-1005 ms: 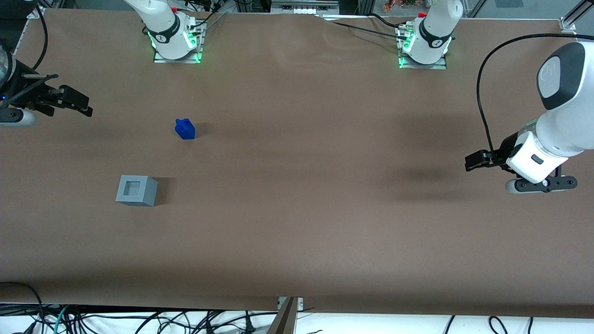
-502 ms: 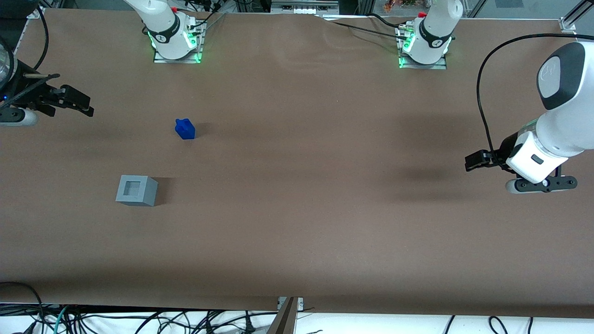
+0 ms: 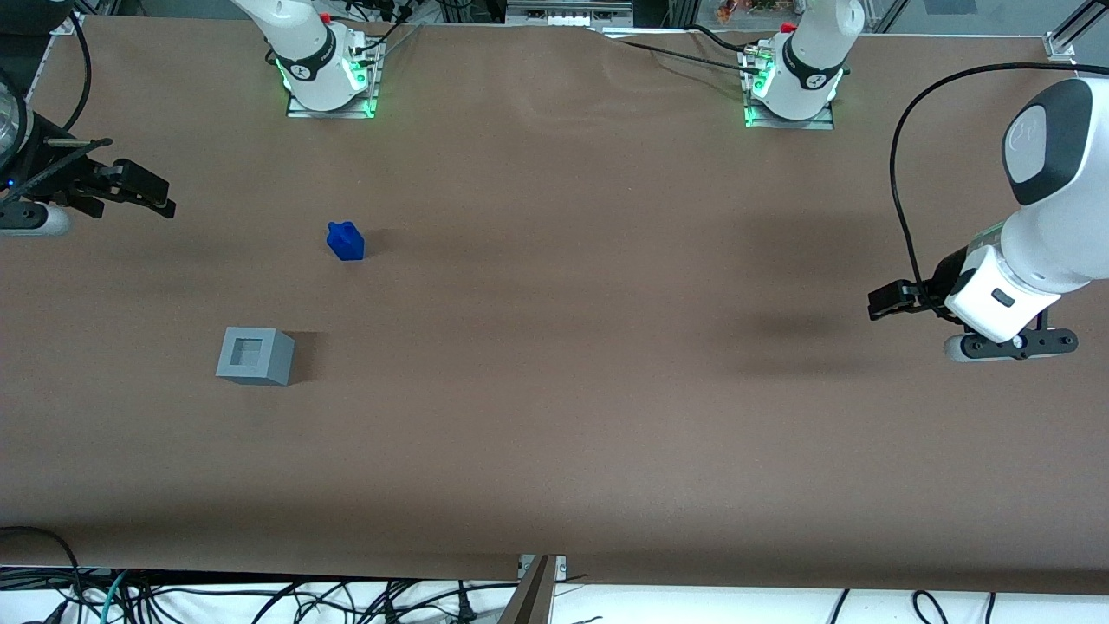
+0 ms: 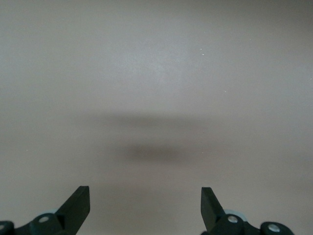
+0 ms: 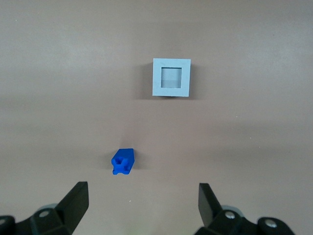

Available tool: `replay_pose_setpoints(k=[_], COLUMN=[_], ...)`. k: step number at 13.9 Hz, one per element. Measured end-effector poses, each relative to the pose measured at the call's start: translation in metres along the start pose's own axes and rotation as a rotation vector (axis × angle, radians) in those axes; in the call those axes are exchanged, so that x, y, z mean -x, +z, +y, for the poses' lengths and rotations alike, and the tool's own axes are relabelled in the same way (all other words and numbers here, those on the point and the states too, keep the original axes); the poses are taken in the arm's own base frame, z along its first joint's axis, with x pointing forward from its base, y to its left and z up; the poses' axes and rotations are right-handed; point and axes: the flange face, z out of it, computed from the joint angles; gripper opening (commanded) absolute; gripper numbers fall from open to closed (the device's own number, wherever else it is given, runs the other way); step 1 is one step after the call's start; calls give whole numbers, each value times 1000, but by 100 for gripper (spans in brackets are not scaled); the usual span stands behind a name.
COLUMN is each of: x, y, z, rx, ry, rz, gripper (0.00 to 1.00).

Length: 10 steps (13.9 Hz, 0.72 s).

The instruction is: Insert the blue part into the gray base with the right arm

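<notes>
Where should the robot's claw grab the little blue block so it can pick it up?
Probably from straight above, the open gripper pinching the blue part by its flat side walls, below the knobbly top. It stands alone on the table, apart from the gray base.

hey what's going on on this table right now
The right arm is just starting a job: putting the blue part into the gray base. Nothing is picked up yet. The gripper hangs open and empty above the working arm's end of the table, apart from both pieces. The blue part sits on the brown table, farther from the front camera than the gray base, whose square recess is empty and faces up.
</notes>
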Motion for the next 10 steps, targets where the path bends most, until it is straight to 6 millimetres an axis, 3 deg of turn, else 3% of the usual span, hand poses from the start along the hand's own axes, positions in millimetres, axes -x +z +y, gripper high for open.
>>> replay_pose_setpoints(k=[10], x=[0], y=[0], z=[-7], rx=[1], ry=[-12], rz=[-1], gripper=[99])
